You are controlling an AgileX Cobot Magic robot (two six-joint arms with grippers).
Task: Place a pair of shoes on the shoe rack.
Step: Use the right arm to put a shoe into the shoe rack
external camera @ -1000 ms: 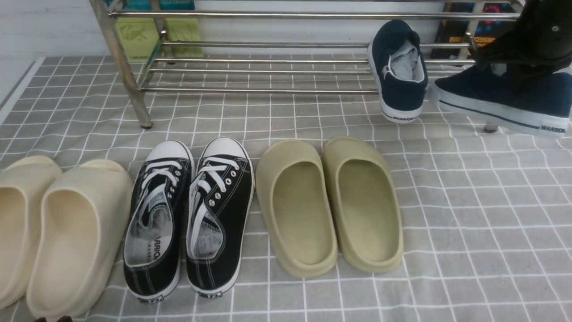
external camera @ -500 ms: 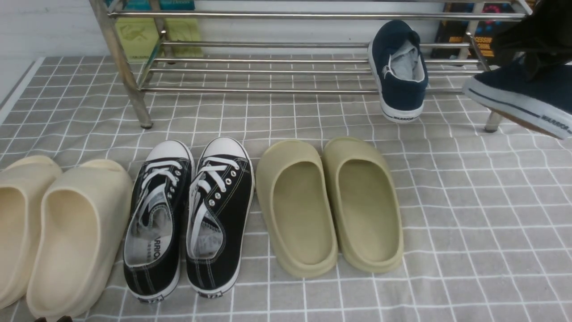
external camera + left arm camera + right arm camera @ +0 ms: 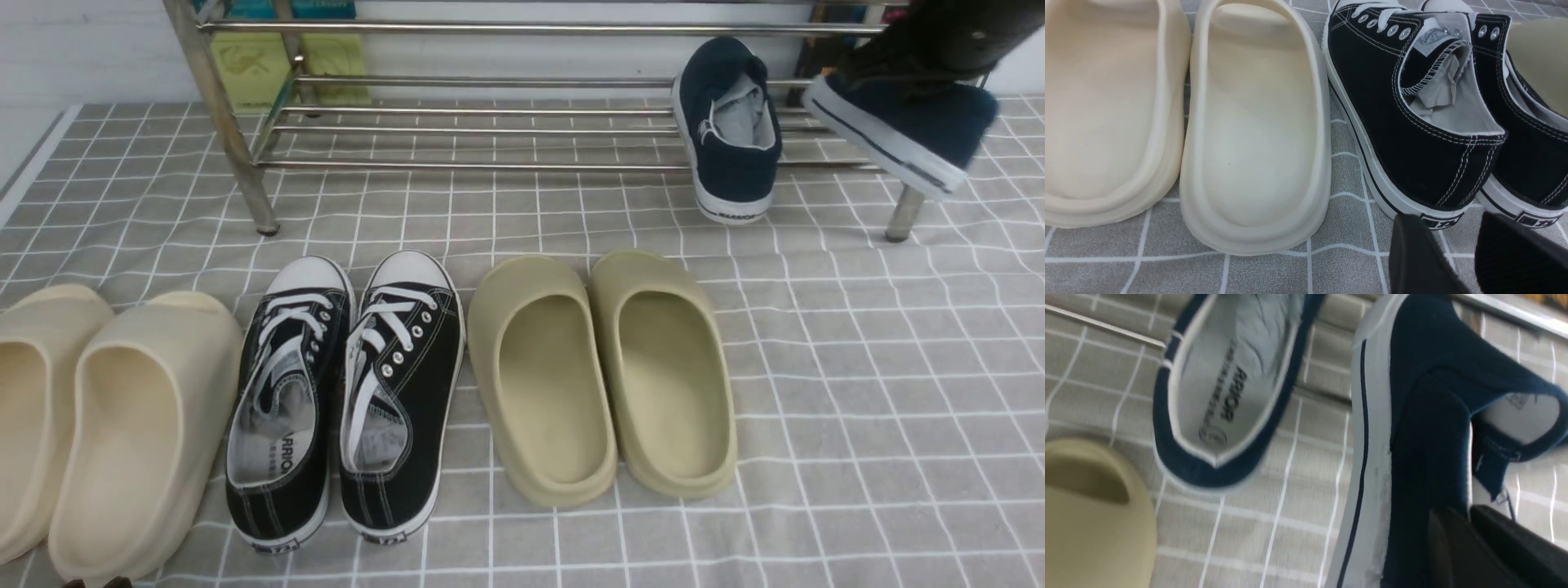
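One navy slip-on shoe [image 3: 727, 131] rests on the right part of the silver shoe rack [image 3: 490, 165], its heel hanging over the front tube. It also shows in the right wrist view [image 3: 1229, 400]. My right gripper [image 3: 914, 69] is shut on the collar of the second navy shoe [image 3: 898, 131] and holds it tilted in the air over the rack's right end, just right of the first shoe. In the right wrist view the gripper [image 3: 1453, 512] pinches this shoe's side wall [image 3: 1412, 416]. My left gripper [image 3: 1447, 220] is open and empty, low behind the black sneakers' heels.
On the checked cloth in front of the rack stand cream slides [image 3: 122, 416], black lace-up sneakers [image 3: 343, 392] and olive slides [image 3: 604, 367]. The rack's right front leg [image 3: 902, 214] stands under the held shoe. Books [image 3: 253, 57] lean behind the rack.
My right gripper has carried the second navy shoe up and leftward from the right edge to over the rack's right end, turning it. The shoe on the rack and my left arm have not moved.
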